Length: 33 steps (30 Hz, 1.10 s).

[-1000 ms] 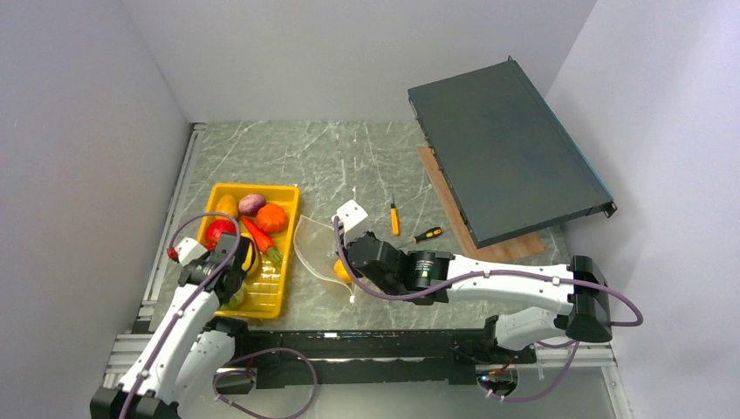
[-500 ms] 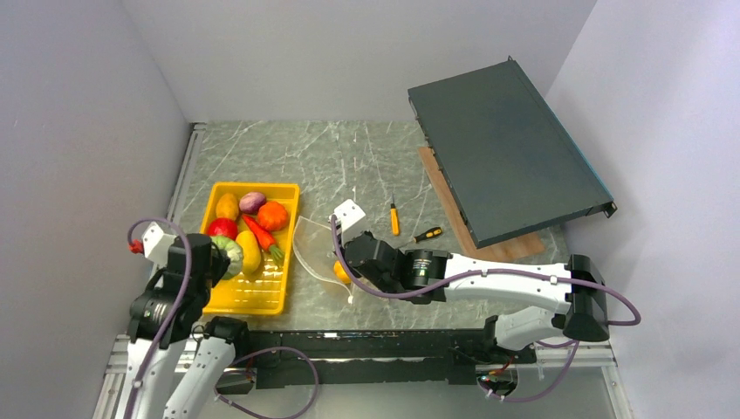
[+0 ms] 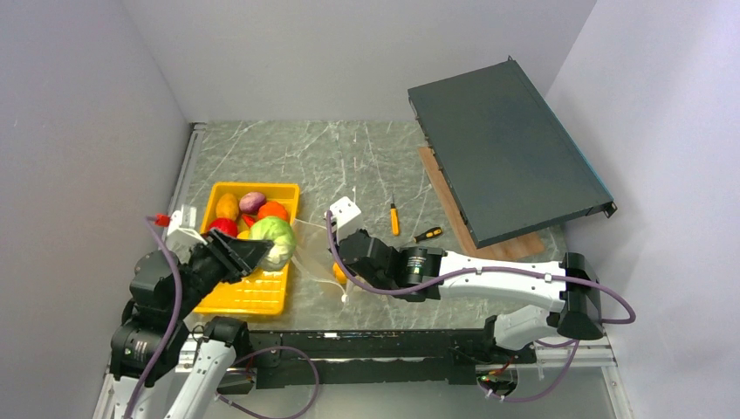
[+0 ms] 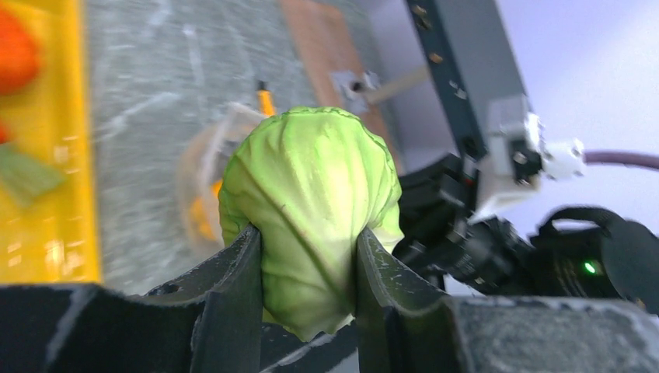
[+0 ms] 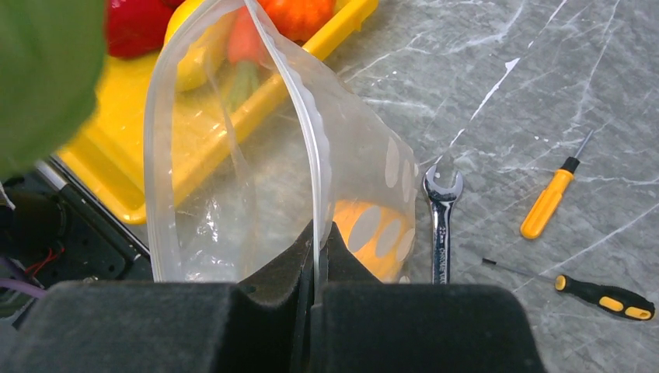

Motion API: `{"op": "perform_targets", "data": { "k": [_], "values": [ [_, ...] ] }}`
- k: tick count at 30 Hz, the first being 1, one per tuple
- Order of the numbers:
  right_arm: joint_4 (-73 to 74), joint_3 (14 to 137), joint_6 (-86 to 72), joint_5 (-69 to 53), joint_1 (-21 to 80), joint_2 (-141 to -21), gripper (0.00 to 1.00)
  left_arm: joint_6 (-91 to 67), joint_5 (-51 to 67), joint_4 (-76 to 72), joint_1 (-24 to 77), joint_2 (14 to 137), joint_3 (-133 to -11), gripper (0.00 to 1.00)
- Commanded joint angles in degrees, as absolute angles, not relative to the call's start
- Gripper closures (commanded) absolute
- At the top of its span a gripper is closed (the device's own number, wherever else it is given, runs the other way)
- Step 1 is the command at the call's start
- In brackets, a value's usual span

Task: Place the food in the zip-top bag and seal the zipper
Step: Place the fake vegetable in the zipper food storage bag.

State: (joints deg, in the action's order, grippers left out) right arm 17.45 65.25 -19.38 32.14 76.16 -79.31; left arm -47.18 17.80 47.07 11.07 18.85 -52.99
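Note:
My left gripper (image 3: 264, 251) is shut on the green cabbage (image 3: 276, 236) and holds it in the air over the yellow tray's right edge, just left of the zip-top bag (image 3: 312, 251). In the left wrist view the cabbage (image 4: 311, 186) sits pinched between both fingers of the left gripper (image 4: 308, 242). My right gripper (image 5: 317, 237) is shut on the bag's rim, holding the clear bag (image 5: 233, 163) upright with its mouth open. The white zipper strip (image 5: 299, 85) curves along that mouth. An orange piece (image 5: 371, 233) lies inside the bag. More food stays in the tray: a purple piece (image 3: 252, 202), an orange one (image 3: 273, 210), a red one (image 3: 222, 227).
The yellow tray (image 3: 255, 298) lies at the left. A steel wrench (image 5: 441, 225) lies right of the bag, with two screwdrivers (image 3: 394, 220) (image 3: 428, 234) beyond. A big dark panel (image 3: 502, 161) leans over a wooden board (image 3: 449, 205) at the back right. Walls close both sides.
My left arm has lifted the cabbage out of the tray and swung it right, toward the bag's mouth. My right gripper keeps its hold on the bag, shifted slightly left.

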Motion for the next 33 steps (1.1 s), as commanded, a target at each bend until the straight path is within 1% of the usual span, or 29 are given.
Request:
{"op": "perform_targets", "data": {
  "k": [1,2,6,12,17,22,23,24,25,28,29,31,33],
  "values": [
    [16.21,68.13,-21.38,31.2,76.03,-78.93,1.0,-51.32,37.21,29.04,11.09,20.21,-45.28,1.0],
    [16.25,68.26,-21.71,31.08,76.04,-78.74,1.0,-52.13,37.97,27.45,11.13,20.41,-43.89,1.0],
    [14.83,66.99,-22.72,29.76,76.07,-77.08,1.0,-52.76,34.47,27.57,11.16,20.27,-41.25,1.0],
    [11.17,64.62,-24.45,27.78,76.08,-75.28,1.0,-56.06,36.03,23.53,11.9,21.98,-35.3,1.0],
    [9.54,63.78,-25.25,28.46,76.07,-74.77,1.0,-53.99,31.62,27.3,15.45,22.89,-36.01,1.0],
    [9.08,64.51,-25.35,28.26,76.03,-75.69,1.0,-51.63,25.94,31.46,20.69,29.38,-39.87,1.0],
    [9.28,64.68,-25.32,28.25,76.07,-75.77,1.0,-51.31,24.94,32.21,22.02,30.9,-40.84,0.94],
    [9.38,64.73,-25.2,28.17,76.03,-75.77,1.0,-50.84,24.02,32.81,23.22,32.29,-41.78,0.83],
    [9.47,64.69,-25.15,28.22,76.03,-75.72,1.0,-50.42,23.01,33.47,24.22,33.36,-42.71,0.71],
    [10.12,64.45,-25.32,28.54,76.07,-75.28,1.0,-49.57,19.03,35.96,25.83,34.16,-45.16,0.28],
    [10.31,64.18,-25.31,28.67,76.03,-74.94,1.0,-49.37,17.77,36.51,25.89,33.79,-45.66,0.17],
    [10.45,63.64,-25.39,28.8,75.98,-74.4,1.0,-49.16,16.3,37.11,25.91,33.14,-46.31,0.02],
    [10.61,63.2,-25.32,28.99,76.04,-74.12,1.0,-49.13,16.01,37.66,25.93,32.95,-47.0,0.0]
  ]
}}
